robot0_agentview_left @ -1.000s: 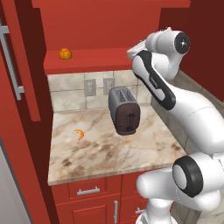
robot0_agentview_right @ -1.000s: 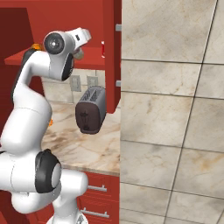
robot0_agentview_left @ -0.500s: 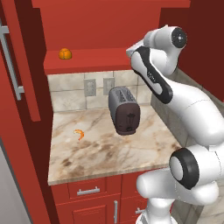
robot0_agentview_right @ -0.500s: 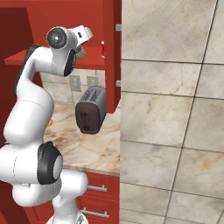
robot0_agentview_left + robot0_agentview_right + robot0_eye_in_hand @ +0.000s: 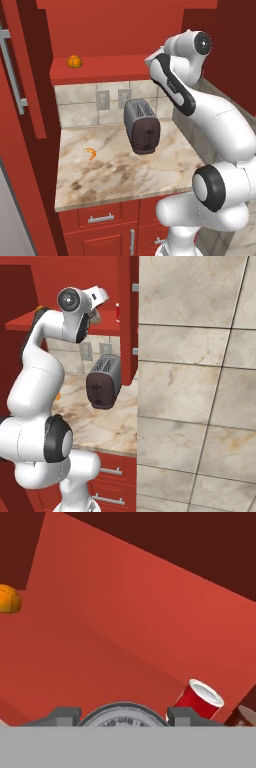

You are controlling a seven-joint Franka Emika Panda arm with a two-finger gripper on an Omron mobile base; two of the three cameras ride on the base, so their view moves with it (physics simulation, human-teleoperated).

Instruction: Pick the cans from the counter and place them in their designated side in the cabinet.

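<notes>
On cabinet shelf (image 5: 125, 637), red can (image 5: 197, 701) stands tilted

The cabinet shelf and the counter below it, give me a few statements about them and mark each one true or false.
1. A red can stands on the cabinet shelf. True.
2. The gripper is shut on a silver can. True.
3. The toaster sits on the shelf. False: it is on the counter.
4. An orange fruit lies on the counter. False: it is on the shelf.
5. A small orange thing lies on the counter, left of the toaster. True.
</notes>
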